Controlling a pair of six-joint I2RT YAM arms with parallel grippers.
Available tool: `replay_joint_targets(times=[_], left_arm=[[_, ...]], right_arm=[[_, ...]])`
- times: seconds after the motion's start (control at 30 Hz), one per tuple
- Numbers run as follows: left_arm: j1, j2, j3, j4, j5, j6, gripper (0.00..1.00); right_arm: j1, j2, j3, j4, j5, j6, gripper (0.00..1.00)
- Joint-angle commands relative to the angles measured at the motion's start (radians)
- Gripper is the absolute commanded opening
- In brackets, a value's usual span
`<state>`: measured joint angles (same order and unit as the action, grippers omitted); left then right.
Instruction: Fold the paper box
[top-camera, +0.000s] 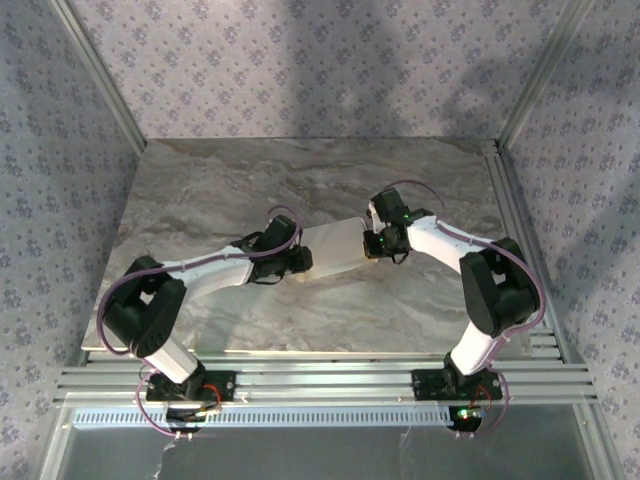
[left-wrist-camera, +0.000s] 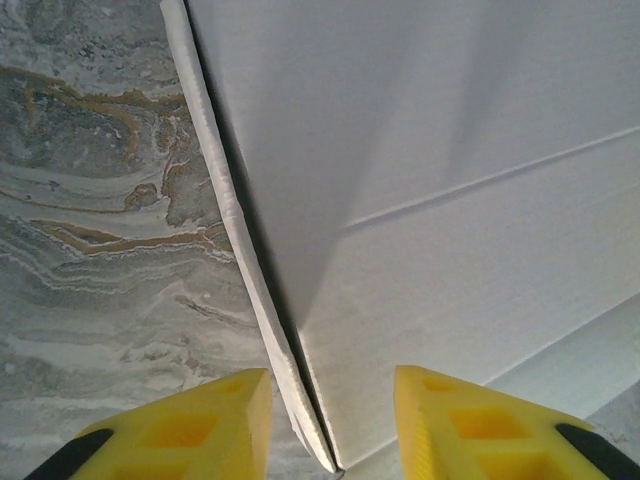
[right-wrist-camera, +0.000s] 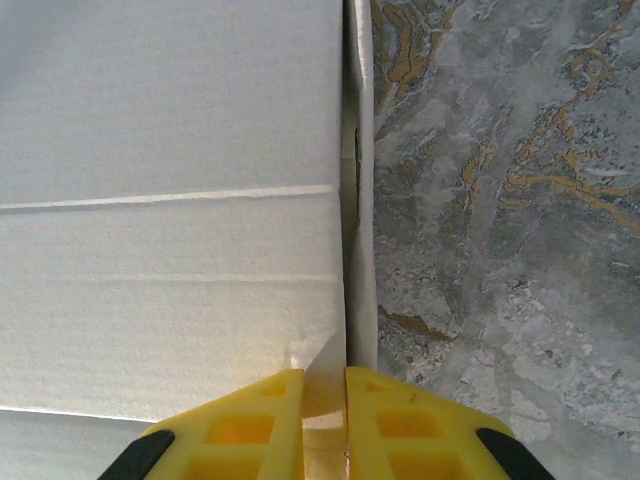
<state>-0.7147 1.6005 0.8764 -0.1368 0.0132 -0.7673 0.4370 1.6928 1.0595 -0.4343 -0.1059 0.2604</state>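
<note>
The paper box (top-camera: 335, 250) is lying in the middle of the desk (top-camera: 230, 180), between the two arms. The right tool (right-wrist-camera: 325, 378) is pinching the box's right edge tight. The left tool (left-wrist-camera: 330, 375) is gaping open, its fingers straddling the raised left flap without gripping it. I'd say the right should be anchoring while the left is closing squarely on the flap, so the panel isn't skewing.
</note>
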Motion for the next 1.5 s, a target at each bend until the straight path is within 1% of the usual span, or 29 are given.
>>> replay_joint_targets(times=[0.0, 0.17, 0.27, 0.3, 0.33, 0.37, 0.43, 0.57, 0.7, 0.8, 0.97, 1.17, 1.23, 1.33, 1.4, 1.47], left_arm=[[-0.008, 0.031, -0.008, 0.002, -0.012, 0.006, 0.35], [-0.009, 0.060, -0.018, 0.043, -0.012, 0.011, 0.33], [-0.008, 0.097, -0.007, 0.052, -0.010, 0.006, 0.23], [-0.009, 0.108, -0.001, 0.040, -0.019, 0.005, 0.20], [-0.008, 0.115, -0.001, 0.036, -0.024, 0.005, 0.14], [-0.009, 0.117, -0.003, 0.033, -0.033, 0.005, 0.11], [-0.007, 0.116, -0.013, 0.032, -0.045, 0.008, 0.09], [-0.008, 0.122, -0.012, 0.020, -0.055, 0.015, 0.08], [-0.006, 0.121, -0.007, 0.006, -0.061, 0.024, 0.06], [-0.003, 0.116, -0.005, -0.003, -0.064, 0.032, 0.00], [0.006, 0.111, -0.007, -0.010, -0.058, 0.043, 0.00], [0.026, 0.064, -0.035, 0.003, -0.013, 0.066, 0.00], [0.050, 0.036, -0.070, 0.066, 0.058, 0.069, 0.00], [0.105, 0.024, -0.118, 0.136, 0.173, 0.069, 0.00], [0.134, 0.026, -0.139, 0.156, 0.220, 0.073, 0.00], [0.148, 0.029, -0.149, 0.163, 0.244, 0.085, 0.00]], right_arm=[[0.005, 0.011, 0.010, -0.058, 0.044, -0.021, 0.15], [0.007, 0.010, 0.002, -0.057, 0.037, -0.023, 0.15], [0.012, 0.003, 0.002, -0.060, 0.033, -0.023, 0.16], [0.012, -0.001, 0.002, -0.063, 0.034, -0.024, 0.17], [0.012, -0.007, 0.002, -0.065, 0.035, -0.026, 0.19], [0.012, -0.016, 0.003, -0.068, 0.036, -0.027, 0.21], [0.010, -0.033, 0.006, -0.077, 0.040, -0.032, 0.24], [-0.012, -0.059, 0.011, -0.084, 0.015, -0.034, 0.27], [-0.019, -0.080, 0.022, -0.100, 0.008, -0.042, 0.33], [-0.020, -0.115, 0.019, -0.103, 0.002, -0.040, 0.39], [-0.051, -0.160, 0.009, -0.101, -0.020, -0.034, 0.43], [-0.155, -0.144, -0.041, -0.018, -0.173, 0.018, 0.45], [-0.184, -0.122, -0.059, 0.033, -0.259, 0.048, 0.45], [-0.208, -0.087, -0.076, 0.094, -0.343, 0.076, 0.47], [-0.224, -0.052, -0.077, 0.123, -0.400, 0.092, 0.48], [-0.229, -0.023, -0.078, 0.148, -0.440, 0.104, 0.48]])
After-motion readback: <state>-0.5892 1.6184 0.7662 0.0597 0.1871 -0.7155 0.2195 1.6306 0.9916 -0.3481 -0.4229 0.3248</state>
